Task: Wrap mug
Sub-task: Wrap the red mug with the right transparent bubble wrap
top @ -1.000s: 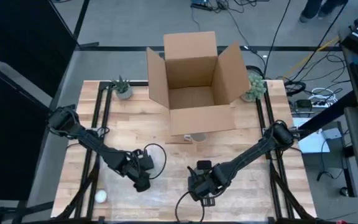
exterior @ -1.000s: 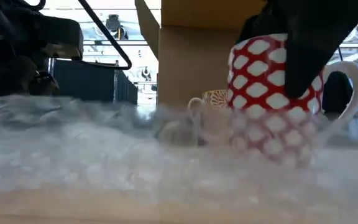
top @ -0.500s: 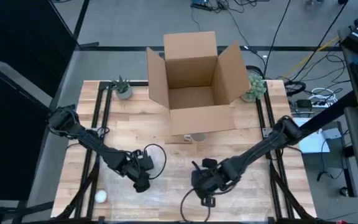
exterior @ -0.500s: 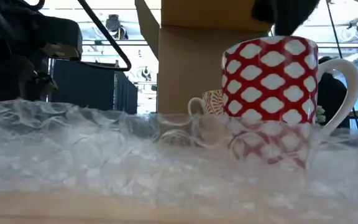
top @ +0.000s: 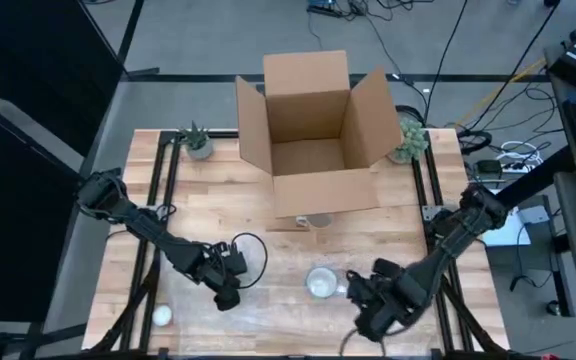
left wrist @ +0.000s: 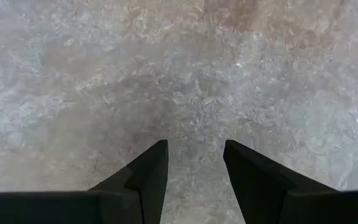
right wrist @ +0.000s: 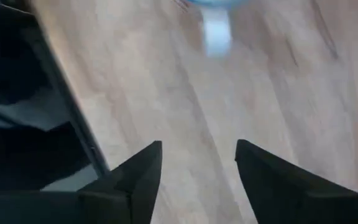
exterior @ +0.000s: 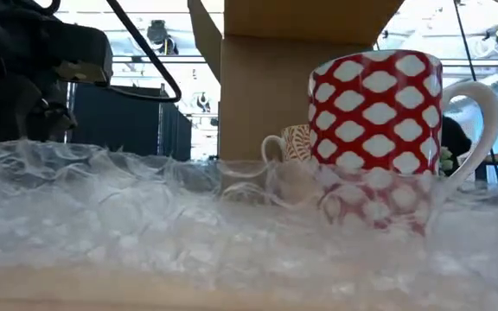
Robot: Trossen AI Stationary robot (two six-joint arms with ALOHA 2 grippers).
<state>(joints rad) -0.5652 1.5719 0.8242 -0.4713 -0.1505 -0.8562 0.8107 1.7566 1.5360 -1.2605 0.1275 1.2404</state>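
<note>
A red mug with white diamond spots [exterior: 374, 130] stands upright, its base on the sheet of bubble wrap [exterior: 145, 207] spread over the table's near part; from above it shows as a white rim [top: 320, 283]. My right gripper [top: 366, 320] is open, off to the mug's right near the front edge, over bare wood [right wrist: 260, 93]. My left gripper [top: 226, 293] is open just over the bubble wrap's left part [left wrist: 166, 74]; whether its tips touch the wrap, I cannot tell.
An open cardboard box [top: 313, 130] stands at the far middle, with a second patterned mug [exterior: 296, 142] in front of it. Two small plants [top: 196, 140] [top: 408, 138] flank the box. A white ball [top: 161, 316] lies at the near left.
My right gripper has let go of the red mug, risen off it, and gone toward the table's right and near edges. The mug now stands alone on the bubble wrap.
</note>
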